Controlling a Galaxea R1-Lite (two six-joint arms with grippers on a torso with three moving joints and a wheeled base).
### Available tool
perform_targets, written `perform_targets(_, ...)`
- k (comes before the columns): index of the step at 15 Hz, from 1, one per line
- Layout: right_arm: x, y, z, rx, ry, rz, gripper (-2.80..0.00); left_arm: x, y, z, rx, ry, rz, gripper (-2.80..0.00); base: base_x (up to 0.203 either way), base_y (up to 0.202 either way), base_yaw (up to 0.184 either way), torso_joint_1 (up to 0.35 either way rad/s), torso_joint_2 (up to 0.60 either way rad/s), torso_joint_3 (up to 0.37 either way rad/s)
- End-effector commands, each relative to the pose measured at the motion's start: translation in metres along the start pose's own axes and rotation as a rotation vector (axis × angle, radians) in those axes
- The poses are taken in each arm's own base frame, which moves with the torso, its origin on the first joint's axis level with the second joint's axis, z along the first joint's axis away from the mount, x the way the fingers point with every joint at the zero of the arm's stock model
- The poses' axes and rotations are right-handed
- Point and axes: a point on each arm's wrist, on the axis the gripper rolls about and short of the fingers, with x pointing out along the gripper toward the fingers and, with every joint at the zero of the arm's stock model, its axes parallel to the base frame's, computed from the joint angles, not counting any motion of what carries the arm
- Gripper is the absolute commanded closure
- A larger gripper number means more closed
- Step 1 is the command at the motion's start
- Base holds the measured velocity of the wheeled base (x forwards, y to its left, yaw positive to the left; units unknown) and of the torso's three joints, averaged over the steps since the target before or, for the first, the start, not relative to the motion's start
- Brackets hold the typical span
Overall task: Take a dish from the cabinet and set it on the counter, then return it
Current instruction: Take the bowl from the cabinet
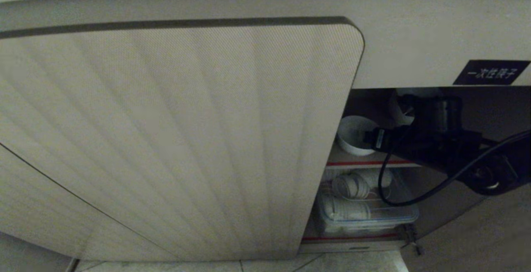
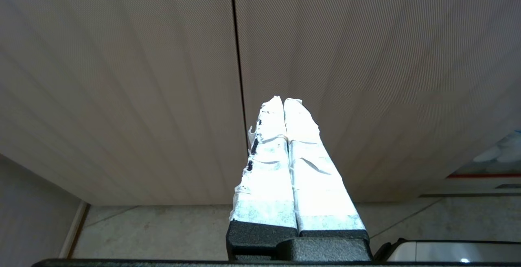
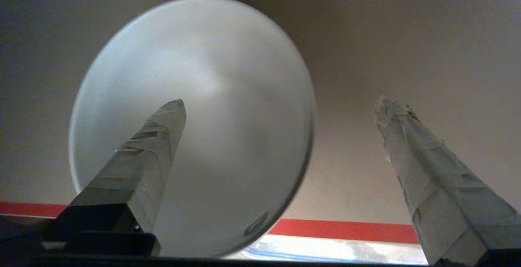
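The dish point(image 1: 352, 133), a small white bowl, sits on the upper brown shelf with a red edge point(image 1: 365, 163) inside the open cabinet, beside its ribbed door point(image 1: 186, 139). My right arm point(image 1: 435, 143) reaches into that opening from the right. In the right wrist view the dish point(image 3: 211, 96) fills the left half, and my right gripper point(image 3: 281, 103) is open. One taped finger point(image 3: 154, 153) lies over the bowl's inside, while the other finger point(image 3: 423, 161) stands well clear of its rim. My left gripper point(image 2: 283, 101) is shut and empty before the cabinet doors. The counter's top is out of view.
A black label with white characters point(image 1: 491, 73) is fixed above the opening. A second white object point(image 1: 400, 112) stands deeper on the shelf. On the lower shelf a clear plastic box point(image 1: 367, 216) holds white rolls. A black cable point(image 1: 386, 180) loops down from the arm.
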Motion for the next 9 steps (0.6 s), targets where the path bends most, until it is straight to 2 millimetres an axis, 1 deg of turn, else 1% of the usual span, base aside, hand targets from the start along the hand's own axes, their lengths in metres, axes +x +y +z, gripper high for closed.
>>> perform_targets(1, 0.003, 0.0011, 0.0028, 0.002, 0.006, -0.001, -2.8, 0.0, 0.0, 0.0001, -0.001, -0.001, 0.0, 0.0, 0.0, 0.0, 0.0, 0.0, 0.0, 0.0)
perform_targets(9, 0.0117, 0.0024, 0.0101, 0.0, 0.036, -0.019, -2.8, 0.0, 0.0, 0.0, -0.001, 0.0, 0.0, 0.0, 0.0, 0.0, 0.0, 0.0, 0.0, 0.0)
